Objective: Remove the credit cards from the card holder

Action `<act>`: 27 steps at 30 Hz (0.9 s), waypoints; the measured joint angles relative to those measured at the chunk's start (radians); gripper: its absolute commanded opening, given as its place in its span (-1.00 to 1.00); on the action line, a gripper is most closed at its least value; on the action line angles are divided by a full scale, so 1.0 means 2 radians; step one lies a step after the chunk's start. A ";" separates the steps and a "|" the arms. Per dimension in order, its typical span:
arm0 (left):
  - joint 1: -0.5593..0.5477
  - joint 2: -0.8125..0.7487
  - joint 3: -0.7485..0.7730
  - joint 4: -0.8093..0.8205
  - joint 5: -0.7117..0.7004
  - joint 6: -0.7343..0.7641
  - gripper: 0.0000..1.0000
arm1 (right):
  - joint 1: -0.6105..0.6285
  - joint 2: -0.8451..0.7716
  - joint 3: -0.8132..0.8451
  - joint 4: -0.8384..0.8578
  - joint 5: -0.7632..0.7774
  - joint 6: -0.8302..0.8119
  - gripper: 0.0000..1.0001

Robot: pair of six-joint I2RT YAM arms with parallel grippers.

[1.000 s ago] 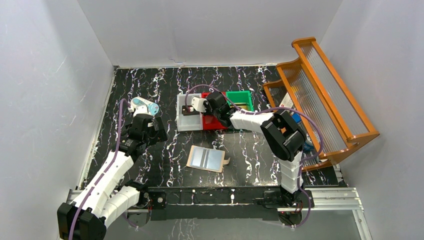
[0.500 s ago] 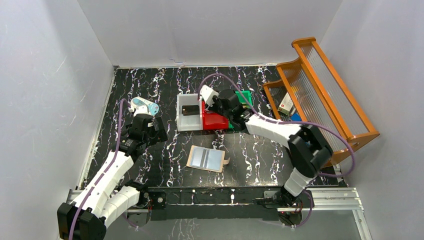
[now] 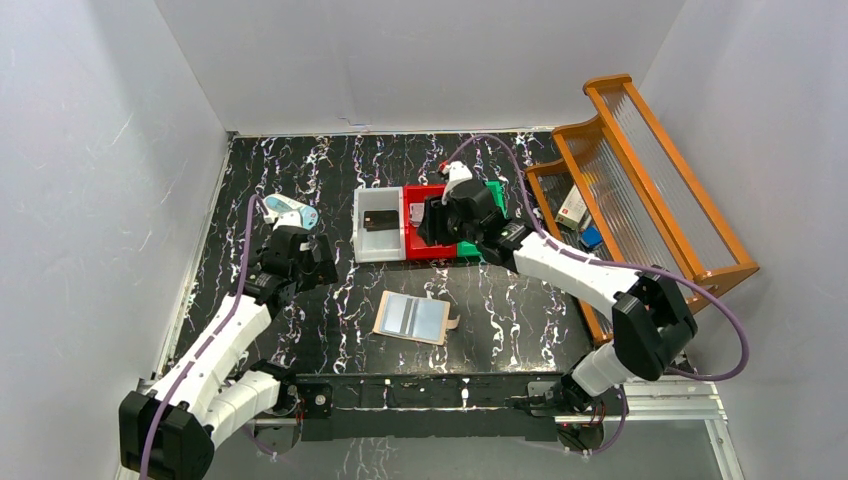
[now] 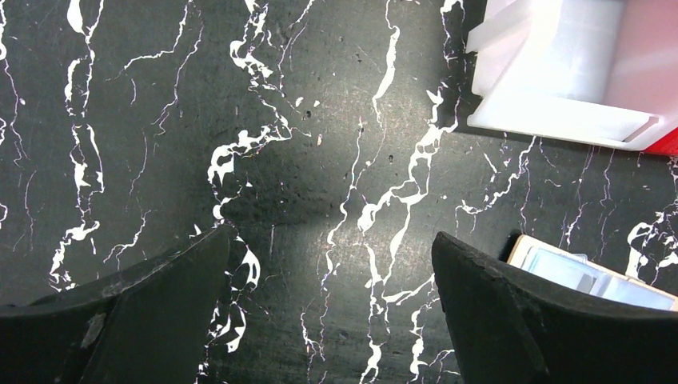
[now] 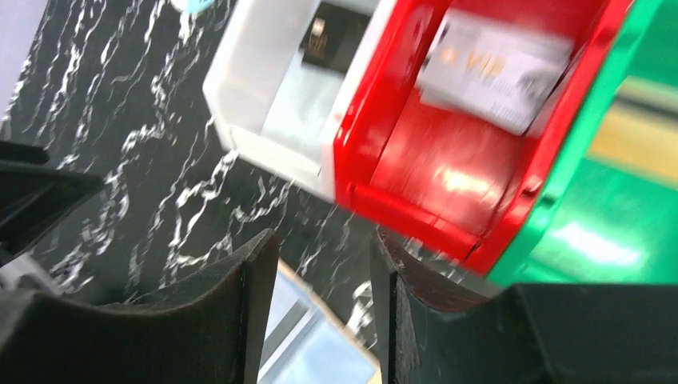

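The card holder point(image 3: 410, 318) lies open on the black marbled table, pale blue pockets up; its corner shows in the left wrist view point(image 4: 592, 276) and between the fingers in the right wrist view point(image 5: 308, 336). A black credit card point(image 3: 379, 220) point(image 5: 340, 36) lies in the white bin point(image 3: 366, 250). A silvery card point(image 3: 416, 212) point(image 5: 496, 68) lies in the red bin point(image 3: 432, 245). My right gripper point(image 3: 436, 225) point(image 5: 324, 256) hovers over the red bin's front edge, open and empty. My left gripper point(image 3: 312, 268) point(image 4: 332, 240) is wide open and empty, left of the card holder.
A green bin point(image 3: 494, 190) point(image 5: 624, 208) adjoins the red one, with a yellowish strip inside it in the right wrist view. A wooden rack point(image 3: 640, 190) with small boxes stands at the right. The white bin's corner point(image 4: 560, 72) shows in the left wrist view.
My right arm has risen and its gripper has turned above the red bin. The black card now lies uncovered in the white bin. The left arm barely moved.
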State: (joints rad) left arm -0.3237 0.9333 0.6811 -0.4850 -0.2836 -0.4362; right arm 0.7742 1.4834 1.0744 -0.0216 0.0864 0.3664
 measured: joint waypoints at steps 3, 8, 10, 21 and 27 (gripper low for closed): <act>0.000 0.002 0.000 0.003 0.002 0.004 0.97 | 0.004 0.009 -0.009 -0.026 -0.023 0.073 0.11; 0.000 -0.018 0.000 0.003 -0.002 0.005 0.97 | 0.075 0.034 -0.021 -0.077 0.034 0.177 0.35; 0.000 -0.032 0.000 0.004 -0.007 0.005 0.97 | 0.120 0.052 -0.021 -0.097 0.068 0.211 0.38; 0.000 -0.046 0.000 0.006 -0.021 0.004 0.97 | 0.239 0.167 0.067 -0.197 0.205 0.331 0.46; 0.000 -0.046 0.000 0.006 -0.021 0.005 0.97 | 0.248 0.183 0.077 -0.205 0.230 0.350 0.46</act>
State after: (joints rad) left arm -0.3237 0.8413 0.6811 -0.4721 -0.3256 -0.4271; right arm 1.2705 1.8492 1.2285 -0.4309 0.5457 1.0672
